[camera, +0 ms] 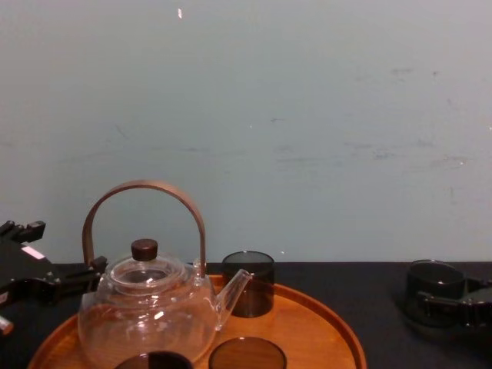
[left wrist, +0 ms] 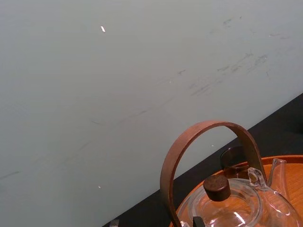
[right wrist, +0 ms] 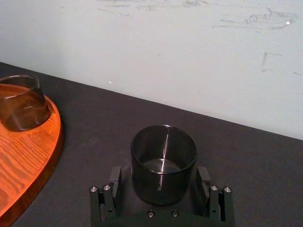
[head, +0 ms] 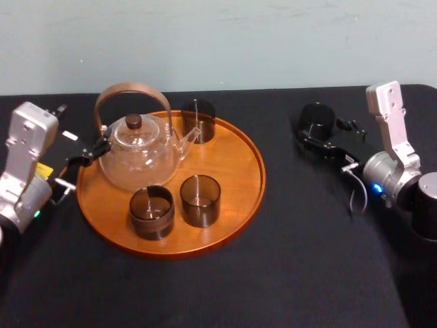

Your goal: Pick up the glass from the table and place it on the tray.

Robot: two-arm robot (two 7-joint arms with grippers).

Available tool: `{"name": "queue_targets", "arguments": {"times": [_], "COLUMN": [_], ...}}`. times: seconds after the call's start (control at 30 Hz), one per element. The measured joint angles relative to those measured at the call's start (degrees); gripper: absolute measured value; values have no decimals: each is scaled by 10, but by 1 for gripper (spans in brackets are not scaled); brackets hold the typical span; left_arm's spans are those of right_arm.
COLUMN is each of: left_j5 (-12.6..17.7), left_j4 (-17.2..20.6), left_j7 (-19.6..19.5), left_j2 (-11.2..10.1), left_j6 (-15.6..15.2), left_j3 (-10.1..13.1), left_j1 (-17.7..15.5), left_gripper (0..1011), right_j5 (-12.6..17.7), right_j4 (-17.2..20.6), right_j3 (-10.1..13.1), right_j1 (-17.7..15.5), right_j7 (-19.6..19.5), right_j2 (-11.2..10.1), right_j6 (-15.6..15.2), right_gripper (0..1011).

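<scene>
Glass [right wrist: 163, 161]: stood upright on the bench [head: 307, 260], flanked by the spread, open right claw [right wrist: 160, 174], right of the tray [head: 235, 164]. Tray is occupied by a teapot [head: 140, 154] and three other glasses [head: 200, 200]. Left claw [head: 85, 158] is parked at the tray's left edge; it is open.

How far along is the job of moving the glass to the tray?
Three glasses already stand on the tray. The right gripper flanks the last glass, which stands on the table. Lifting and placing remain. The left gripper idles beside the teapot.
</scene>
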State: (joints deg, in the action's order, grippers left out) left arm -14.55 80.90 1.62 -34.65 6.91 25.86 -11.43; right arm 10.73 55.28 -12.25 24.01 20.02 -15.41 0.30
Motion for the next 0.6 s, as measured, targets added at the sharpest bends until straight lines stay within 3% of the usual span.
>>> {"name": "queue_targets", "arguments": {"times": [0.6], "left_j5": [0], "left_j4": [0], "left_j7": [0], "left_j2": [0], "left_j6": [0], "left_j3": [0], "left_j1": [0], "left_gripper": [1010], "right_j5": [-2], "right_j4": [-52], "right_j3": [-2], "right_j1": [33], "right_j7": [3], "right_j2": [11], "right_j6": [17], "right_gripper": [1002]}}
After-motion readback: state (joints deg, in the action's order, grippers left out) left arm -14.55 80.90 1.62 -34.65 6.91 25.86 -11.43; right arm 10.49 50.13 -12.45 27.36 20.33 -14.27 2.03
